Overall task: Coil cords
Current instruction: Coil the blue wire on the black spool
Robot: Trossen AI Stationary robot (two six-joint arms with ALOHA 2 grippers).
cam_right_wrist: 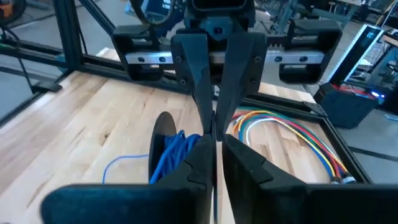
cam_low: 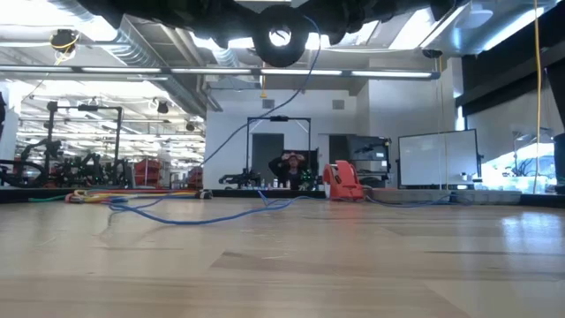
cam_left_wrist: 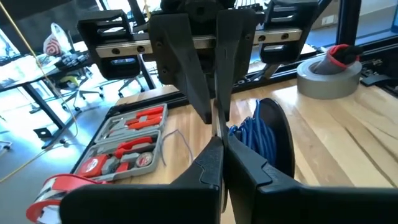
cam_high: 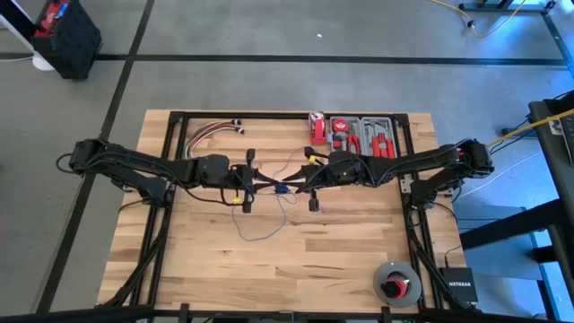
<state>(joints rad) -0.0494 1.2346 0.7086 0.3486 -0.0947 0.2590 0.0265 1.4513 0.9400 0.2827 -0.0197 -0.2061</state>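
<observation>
Wrist views alone show blue cord (cam_left_wrist: 256, 138) wound on a black disc (cam_left_wrist: 278, 142), left gripper (cam_left_wrist: 219, 144) clenched – right gripper (cam_right_wrist: 214, 140) unclear, tool tray (cam_high: 363, 135) behind, tape roll (cam_high: 396, 283) near.

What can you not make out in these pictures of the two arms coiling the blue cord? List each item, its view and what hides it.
- Cord: right wrist view, its wound part is half covered by the right gripper.
- Whether the left gripper pinches the cord: left wrist view, its shut jaws hide the contact.
- Cord's path between the arms: high view, too thin, and the arms overlap it.
- Both grippers: low view, cut off by the top edge.
</observation>
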